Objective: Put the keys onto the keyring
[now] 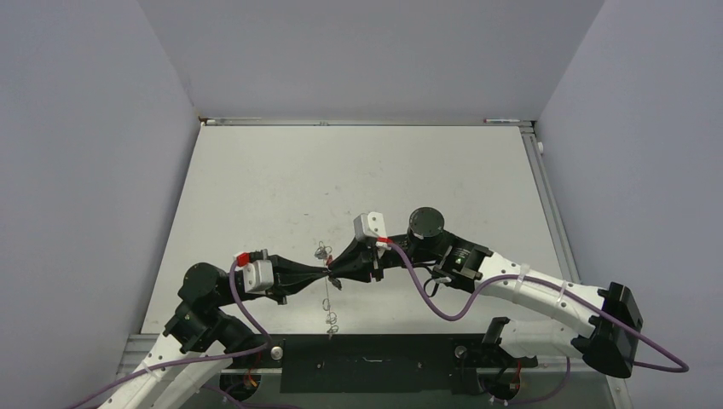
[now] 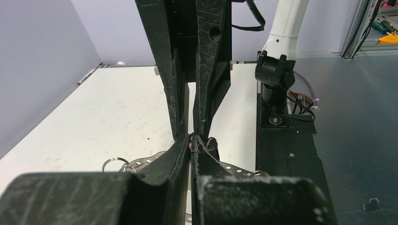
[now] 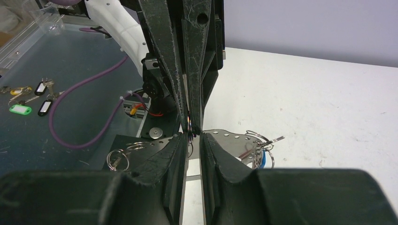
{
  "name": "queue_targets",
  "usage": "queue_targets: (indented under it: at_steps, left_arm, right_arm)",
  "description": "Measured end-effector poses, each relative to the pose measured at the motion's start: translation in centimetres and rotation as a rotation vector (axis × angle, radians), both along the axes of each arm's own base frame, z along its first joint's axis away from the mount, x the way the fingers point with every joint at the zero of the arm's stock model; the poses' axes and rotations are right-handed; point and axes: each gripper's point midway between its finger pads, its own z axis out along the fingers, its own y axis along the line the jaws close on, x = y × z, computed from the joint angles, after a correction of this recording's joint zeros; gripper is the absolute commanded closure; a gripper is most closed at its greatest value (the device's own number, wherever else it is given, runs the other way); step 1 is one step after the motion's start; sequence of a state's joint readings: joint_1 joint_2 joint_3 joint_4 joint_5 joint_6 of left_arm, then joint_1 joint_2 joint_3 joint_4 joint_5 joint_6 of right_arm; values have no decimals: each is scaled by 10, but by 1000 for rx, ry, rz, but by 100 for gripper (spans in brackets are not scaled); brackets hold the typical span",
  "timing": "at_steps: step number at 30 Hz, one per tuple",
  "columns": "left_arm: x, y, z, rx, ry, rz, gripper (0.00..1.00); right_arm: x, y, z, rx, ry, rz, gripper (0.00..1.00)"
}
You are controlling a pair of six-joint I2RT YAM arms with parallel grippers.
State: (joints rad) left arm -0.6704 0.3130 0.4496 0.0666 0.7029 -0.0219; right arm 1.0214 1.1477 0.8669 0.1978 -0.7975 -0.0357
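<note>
Keyring, thin silver wire loop [image 1: 328,300], just near-side of the claw tips | left gripper [image 2: 191,145] pinched shut, right gripper [image 3: 192,140] barely apart, can't tell what's held | step: threading, I'd guess | next: super fine alignment

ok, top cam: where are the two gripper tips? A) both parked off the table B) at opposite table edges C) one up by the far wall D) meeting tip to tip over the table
D: the left gripper and right gripper point at each other, tips meeting over the table.
</note>
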Motion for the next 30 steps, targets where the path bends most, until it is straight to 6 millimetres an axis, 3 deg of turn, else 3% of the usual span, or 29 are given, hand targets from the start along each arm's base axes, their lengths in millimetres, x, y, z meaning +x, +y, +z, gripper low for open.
queue_targets:
  at_steps: [13, 30]
  left_arm:
    - [1, 2, -1, 2, 6, 16, 100]
    - [1, 2, -1, 1, 6, 18, 100]
  right_arm:
    - [0, 3, -3, 9, 4, 4, 83]
    - [-5, 0, -33, -32, 83, 9, 83]
